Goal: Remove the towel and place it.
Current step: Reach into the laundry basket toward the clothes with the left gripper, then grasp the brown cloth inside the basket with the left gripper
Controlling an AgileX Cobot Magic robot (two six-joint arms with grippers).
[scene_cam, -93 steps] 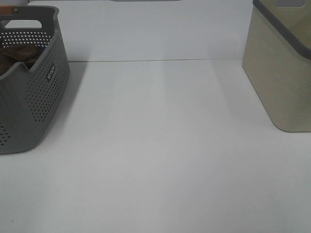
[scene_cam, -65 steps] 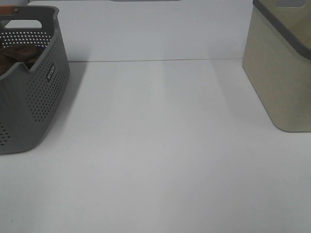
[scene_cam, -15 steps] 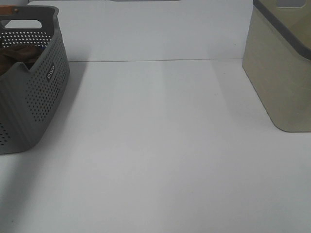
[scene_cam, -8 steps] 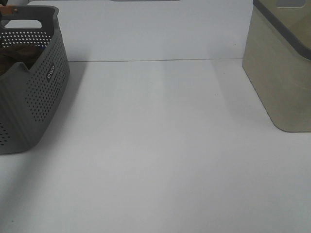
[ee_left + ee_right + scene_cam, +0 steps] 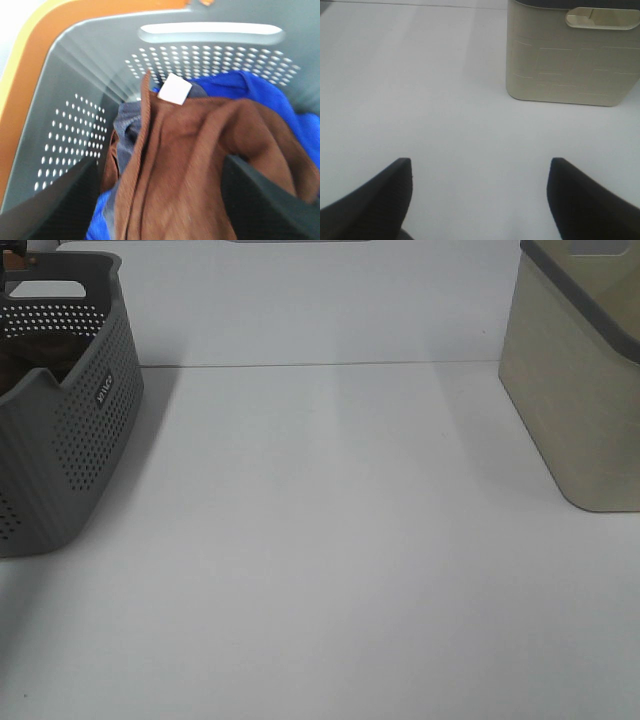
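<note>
The towel (image 5: 200, 150) is a dark brown terry cloth, crumpled inside the grey perforated basket (image 5: 75, 100), with a white label (image 5: 175, 89) on its hem. My left gripper (image 5: 160, 205) hangs open just over it, one dark finger on each side of the brown folds, holding nothing. In the exterior high view the basket (image 5: 70, 440) stands at the far left and its inside is in deep shadow, so the towel hardly shows. My right gripper (image 5: 480, 200) is open over bare white table, holding nothing.
A blue cloth (image 5: 260, 90) lies under and behind the towel in the basket. A beige bin (image 5: 580, 380) with a dark rim stands at the far right, also seen as the beige bin (image 5: 570, 55) ahead of the right gripper. An orange band (image 5: 30, 60) runs outside the basket.
The inside of the basket has grown darker over the last second, and a small dark shape has come in above its handle at the upper left corner. Nothing else has moved.
</note>
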